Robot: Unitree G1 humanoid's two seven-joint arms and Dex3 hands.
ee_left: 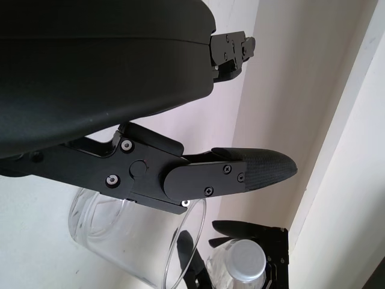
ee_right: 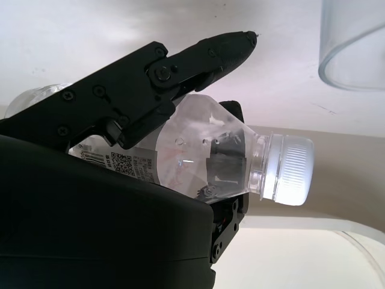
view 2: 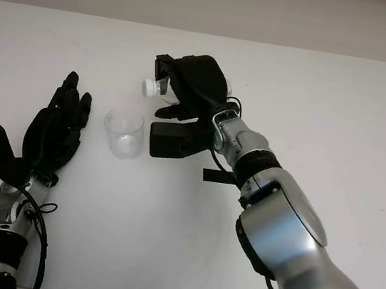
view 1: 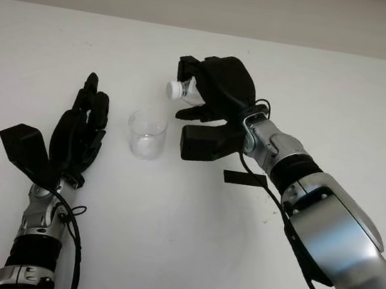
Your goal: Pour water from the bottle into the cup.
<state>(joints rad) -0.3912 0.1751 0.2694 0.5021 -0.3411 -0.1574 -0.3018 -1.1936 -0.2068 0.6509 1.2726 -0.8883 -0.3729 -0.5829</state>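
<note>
Left robot hand [view 1: 80, 125]: released, holding nothing, over the white surface [view 1: 165, 241] at the left, near the cup. Cup [view 1: 146, 135]: clear, upright on the surface, between the two hands, mouth up. Bottle [view 1: 186, 90]: grasped by the right robot hand [view 1: 218, 90], held off the surface just right of and beyond the cup. Long axis near horizontal; white cap [ee_right: 292, 170] on and pointing left, toward the cup side. Black tape strip [view 1: 244, 178] on the surface below the right wrist.
</note>
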